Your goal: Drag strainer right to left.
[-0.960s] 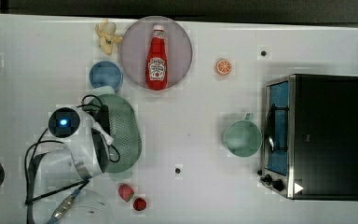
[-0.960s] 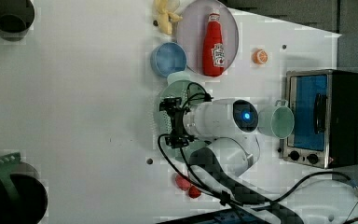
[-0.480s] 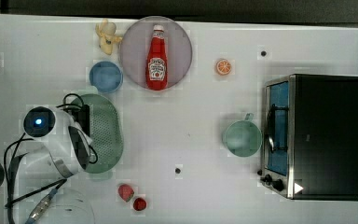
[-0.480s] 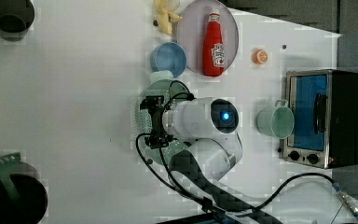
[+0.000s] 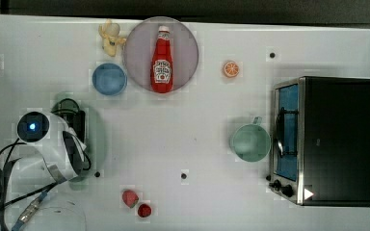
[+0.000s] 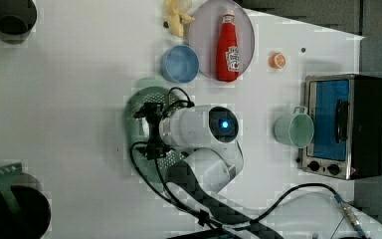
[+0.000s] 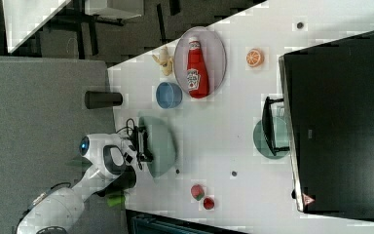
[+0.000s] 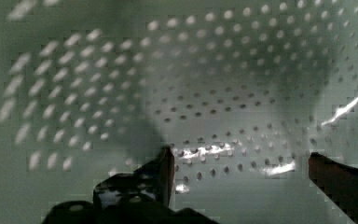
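Strainer (image 5: 95, 137) sits at the top view's left, below the blue bowl (image 5: 109, 79) and mostly hidden under the arm's wrist — a placement that fits a drag toward that side, well apart from the green mug (image 5: 250, 142) and toaster oven (image 5: 323, 140). In the wrist view the gripper (image 8: 240, 165) reaches inside the perforated basin, fingers spread with nothing pinched — judged to be pushing on the wall rather than lifting.

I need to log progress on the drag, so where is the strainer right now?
The strainer sits near the top view's left edge, under the arm's gripper, just below the blue bowl and far from the green mug.
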Robot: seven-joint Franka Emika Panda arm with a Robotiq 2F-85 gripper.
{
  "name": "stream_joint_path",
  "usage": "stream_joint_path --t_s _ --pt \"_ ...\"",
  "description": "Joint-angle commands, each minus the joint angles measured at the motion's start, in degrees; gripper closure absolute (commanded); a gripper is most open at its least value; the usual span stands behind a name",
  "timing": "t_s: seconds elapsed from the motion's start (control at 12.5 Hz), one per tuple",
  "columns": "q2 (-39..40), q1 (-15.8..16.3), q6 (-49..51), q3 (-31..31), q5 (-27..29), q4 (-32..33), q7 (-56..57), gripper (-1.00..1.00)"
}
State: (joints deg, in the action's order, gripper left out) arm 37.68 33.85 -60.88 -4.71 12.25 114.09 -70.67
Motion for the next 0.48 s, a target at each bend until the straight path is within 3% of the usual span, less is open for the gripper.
stream_joint_path --t_s 0.08,0.48 --pt "1.15 2.23 1.51 -0.9 1.32 -4.31 -1.78 -1.0" --pt "3.09 3.73 1.8 -0.74 2.3 -7.43 -1.96 -1.0"
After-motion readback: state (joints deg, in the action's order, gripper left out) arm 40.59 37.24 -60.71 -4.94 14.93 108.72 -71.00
